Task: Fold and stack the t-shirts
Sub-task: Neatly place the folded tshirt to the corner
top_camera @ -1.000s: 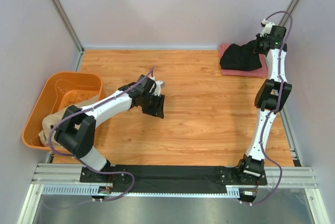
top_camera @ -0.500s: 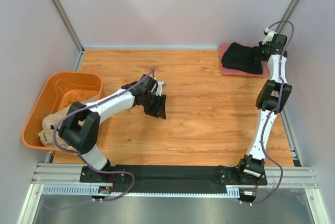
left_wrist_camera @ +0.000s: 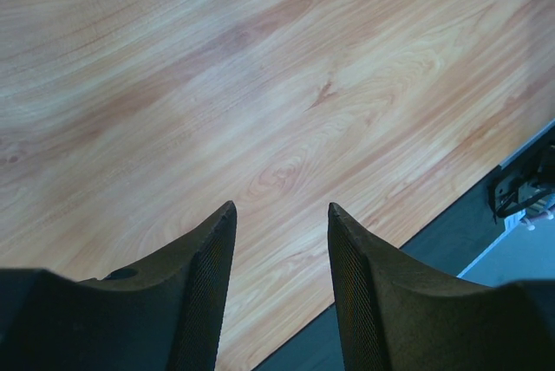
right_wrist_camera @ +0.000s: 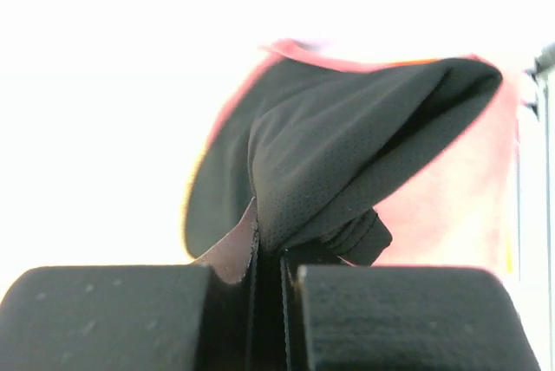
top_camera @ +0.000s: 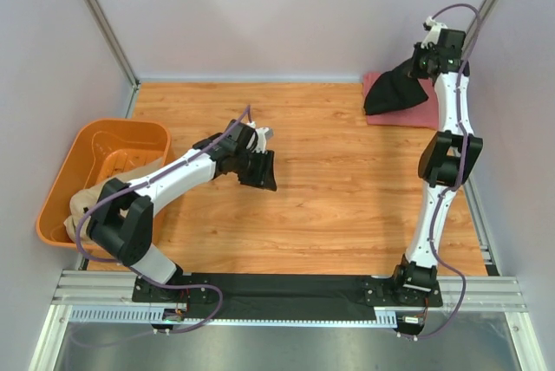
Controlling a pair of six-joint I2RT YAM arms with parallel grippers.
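Observation:
The black t-shirt (top_camera: 395, 92) hangs from my right gripper (top_camera: 422, 66) at the far right corner. Its lower part rests on the folded pinkish-red t-shirt (top_camera: 414, 114) there. In the right wrist view my right gripper (right_wrist_camera: 270, 263) is shut on a bunched edge of the black t-shirt (right_wrist_camera: 347, 154), with the pinkish-red t-shirt (right_wrist_camera: 451, 215) below it. The tan t-shirt (top_camera: 80, 202) lies in the orange tub (top_camera: 65, 187) at the left. My left gripper (top_camera: 262, 172) is open and empty above the table's middle. It shows open over bare wood in the left wrist view (left_wrist_camera: 282, 224).
The wooden table (top_camera: 338, 189) is bounded by grey walls at the back and sides. A black strip and metal rail (top_camera: 286, 289) run along the near edge by the arm bases.
My right gripper has risen toward the back wall with the black t-shirt's edge, pulling the cloth up off the pinkish-red one. My left gripper has hardly moved.

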